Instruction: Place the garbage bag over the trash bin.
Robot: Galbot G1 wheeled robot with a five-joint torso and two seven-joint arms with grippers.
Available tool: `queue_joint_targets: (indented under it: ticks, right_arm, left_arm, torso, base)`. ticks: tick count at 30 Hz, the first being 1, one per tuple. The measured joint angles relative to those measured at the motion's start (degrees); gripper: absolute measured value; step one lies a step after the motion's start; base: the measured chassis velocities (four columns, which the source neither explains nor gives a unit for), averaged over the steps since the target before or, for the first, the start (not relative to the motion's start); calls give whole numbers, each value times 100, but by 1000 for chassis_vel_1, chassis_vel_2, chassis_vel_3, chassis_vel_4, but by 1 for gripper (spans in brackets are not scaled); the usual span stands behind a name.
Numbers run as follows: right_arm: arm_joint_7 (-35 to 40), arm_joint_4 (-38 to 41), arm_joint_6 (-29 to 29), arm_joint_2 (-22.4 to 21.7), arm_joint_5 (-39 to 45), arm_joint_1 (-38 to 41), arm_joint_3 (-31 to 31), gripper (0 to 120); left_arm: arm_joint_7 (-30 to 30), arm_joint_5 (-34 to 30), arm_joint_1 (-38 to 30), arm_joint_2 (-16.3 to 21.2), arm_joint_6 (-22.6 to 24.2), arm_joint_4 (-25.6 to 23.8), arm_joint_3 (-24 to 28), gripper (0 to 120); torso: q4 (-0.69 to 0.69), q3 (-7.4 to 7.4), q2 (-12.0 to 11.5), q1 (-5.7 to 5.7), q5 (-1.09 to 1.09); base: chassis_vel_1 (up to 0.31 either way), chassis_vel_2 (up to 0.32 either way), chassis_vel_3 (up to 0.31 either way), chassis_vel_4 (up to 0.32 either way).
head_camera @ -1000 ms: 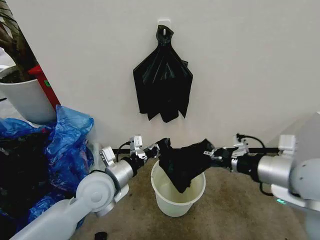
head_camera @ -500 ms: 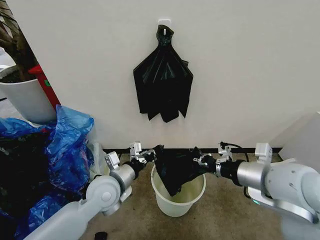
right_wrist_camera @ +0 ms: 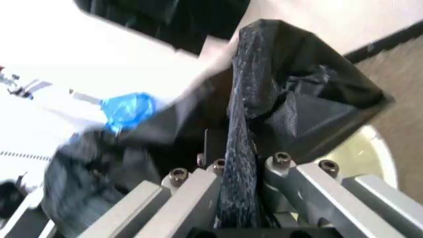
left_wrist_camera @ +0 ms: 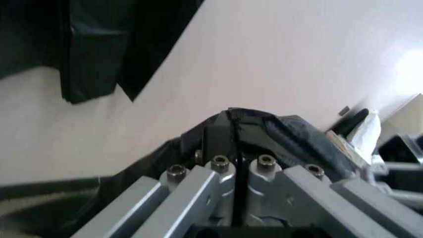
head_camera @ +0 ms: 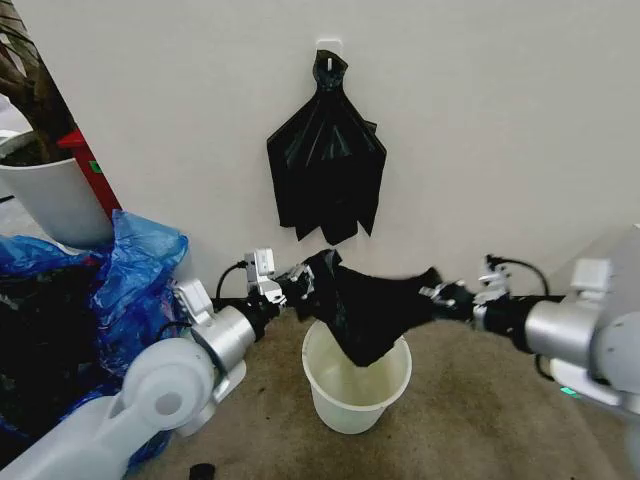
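The black garbage bag (head_camera: pixel 368 310) is stretched taut between my two grippers above the cream-white trash bin (head_camera: pixel 355 400), its lower fold hanging down into the bin's mouth. My left gripper (head_camera: pixel 305 281) is shut on the bag's left corner, just above and left of the bin rim. My right gripper (head_camera: pixel 437 297) is shut on the bag's right corner, above and right of the rim. In the left wrist view the fingers (left_wrist_camera: pixel 198 183) pinch black plastic (left_wrist_camera: pixel 264 129). In the right wrist view the bag (right_wrist_camera: pixel 290 99) bunches between the closed fingers (right_wrist_camera: pixel 178 198), with the bin (right_wrist_camera: pixel 370 153) below.
A fan-shaped bunch of black bags (head_camera: pixel 325 165) hangs from a wall hook directly above the bin. Blue plastic bags (head_camera: pixel 130 290) pile up at the left, below a white plant pot (head_camera: pixel 50 195). A small black object (head_camera: pixel 201 470) lies on the brown floor.
Both grippers have risen and pulled apart. The bag, which sagged into the bin half a second ago, is now stretched wider and higher above the rim.
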Motion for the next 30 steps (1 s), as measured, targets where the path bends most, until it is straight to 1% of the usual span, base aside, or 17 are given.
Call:
queue_joint_targets:
  ticks: [1,3,5,7,8,13,15,18,19,21,23,24,27,30]
  right_arm:
    - [0,0,0,0,0,0,0,0]
    - [-11,0,0,-98,20,-40,189,0]
    - [-11,0,0,-134,33,-56,233,0]
    - [-6,0,0,-138,46,-76,207,0]
    - [-6,0,0,-138,46,-76,207,0]
    - [110,-3,-30,-244,128,-101,76,0]
    - [132,-3,-36,-268,183,-88,77,0]
    - [480,-3,-159,-380,1175,23,226,0]
    - [527,-4,-197,-374,1249,14,194,0]
    - [527,-4,-225,-256,1073,-54,7,0]
    - [527,-5,-224,-209,1015,-65,-49,0]
    - [534,-6,-222,-77,893,-87,-187,0]
    - [460,-8,-282,131,655,-111,-382,0]
    - [422,-27,-309,172,600,-111,-447,0]
  left_arm:
    - [0,0,0,0,0,0,0,0]
    - [-172,-237,27,-3,15,-152,5,0]
    - [-319,-470,-17,-99,15,-160,83,0]
    - [-450,-707,-66,-160,15,-160,143,0]
    - [-450,-707,-66,-160,15,-160,143,0]
    - [-784,-1463,-158,-185,103,-257,188,0]
    - [-810,-1522,-170,-181,115,-265,192,0]
    - [-967,-1946,-265,-177,291,-269,220,0]
    - [-983,-2004,-293,-190,341,-211,268,0]
    - [-1007,-2031,-347,-266,391,0,413,0]
    - [-1016,-2032,-352,-291,396,51,435,0]
    - [-1052,-2050,-368,-387,407,222,497,0]
    - [-1158,-2085,-381,-569,419,611,594,0]
    - [-1175,-2079,-385,-640,420,754,628,0]
  torso:
    - [0,0,0,0,0]
    - [1,0,0,0,-1]
    - [1,0,0,0,-2]
    - [0,0,0,0,-2]
    - [0,0,0,0,-2]
    - [1,0,0,0,-1]
    - [1,0,0,0,-1]
    - [1,0,0,0,-4]
    - [1,0,0,0,-2]
    - [0,0,0,0,-2]
    - [0,0,0,0,-2]
    - [0,1,0,0,-1]
    - [1,0,0,0,-2]
    - [1,1,0,0,-3]
  base:
    - [0,0,0,0]
    - [0,0,0,0]
    - [0,0,0,0]
    - [0,0,0,0]
    - [0,0,0,0]
    - [0,0,0,0]
    - [0,0,0,0]
    - [0,0,0,0]
    - [0,0,0,0]
    - [0,0,0,0]
    - [0,0,0,0]
    - [0,0,0,0]
    - [0,0,0,0]
    - [0,0,0,0]
